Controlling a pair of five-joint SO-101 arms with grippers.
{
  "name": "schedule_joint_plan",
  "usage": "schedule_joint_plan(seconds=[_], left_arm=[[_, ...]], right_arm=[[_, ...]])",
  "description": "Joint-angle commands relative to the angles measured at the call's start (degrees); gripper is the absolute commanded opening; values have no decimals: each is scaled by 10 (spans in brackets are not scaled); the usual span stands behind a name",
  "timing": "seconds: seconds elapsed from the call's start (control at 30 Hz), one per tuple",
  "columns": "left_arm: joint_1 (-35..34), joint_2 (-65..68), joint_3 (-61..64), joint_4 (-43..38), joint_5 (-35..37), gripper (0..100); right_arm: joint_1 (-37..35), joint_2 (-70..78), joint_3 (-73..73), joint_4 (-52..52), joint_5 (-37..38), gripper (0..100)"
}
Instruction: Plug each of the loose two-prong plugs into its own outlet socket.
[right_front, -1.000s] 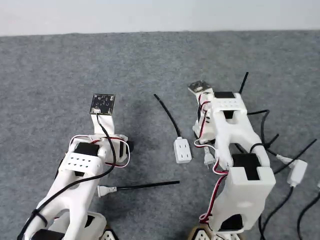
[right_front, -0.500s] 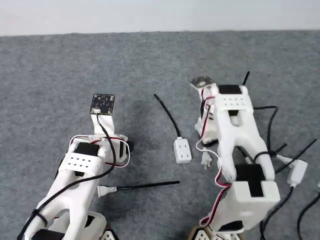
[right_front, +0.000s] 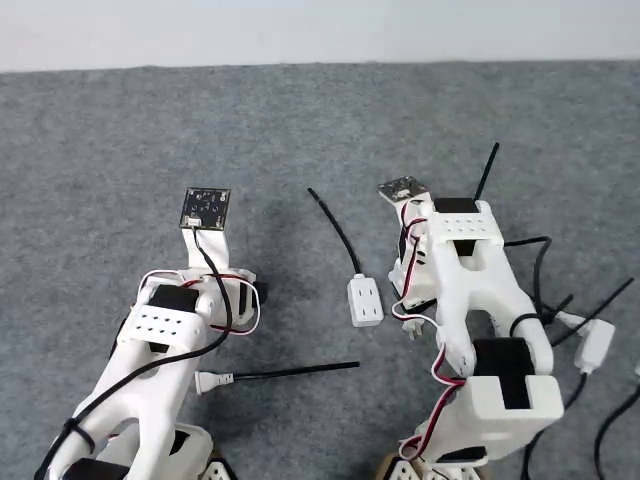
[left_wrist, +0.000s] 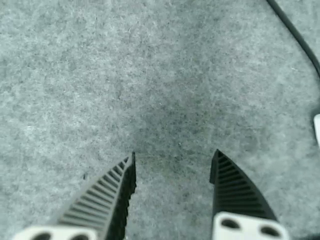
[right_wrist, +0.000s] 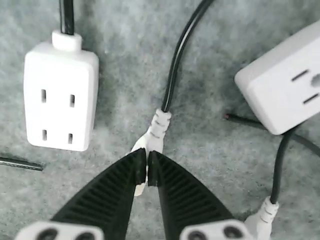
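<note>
Right arm hovers over a plug beside the outlet block; nothing is plugged in yet.

The right fingers (right_wrist: 117, 187) are shut empty over the small white two-prong plug (right_wrist: 152, 136). It lies just beside the white two-socket outlet block (right_wrist: 61, 102) near the middle of the grey felt table (right_front: 120, 130), on the side toward the right edge. Over the last second this arm's elbow has drawn back toward the near edge and the plug has crept slightly closer to the block. I judge the grasp not yet made and the carry to a socket not yet started; the prongs point toward the near edge. The left fingers (left_wrist: 112, 192) hang released over bare felt, with a second white plug (right_front: 207, 381) lying near that arm.
</note>
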Motion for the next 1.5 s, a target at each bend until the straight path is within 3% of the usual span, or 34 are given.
schedule_joint_plan(seconds=[0.0,0.37,0.63,0.9,1.1,1.47], left_arm=[[0,-18,-6,-18,-7,232],[0,-18,-5,-17,-7,232],[0,-18,-5,-18,-8,232],[-1,-18,-6,-18,-8,232],[-1,-18,-6,-18,-8,232],[-1,-18,-6,-18,-8,232]], right_arm=[[17,-23,4,-7,-5,8],[79,54,-6,-47,49,8],[44,54,-93,18,42,9],[15,55,-198,87,-22,11],[-32,55,-143,86,-57,117],[-36,61,-54,1,-17,123]])
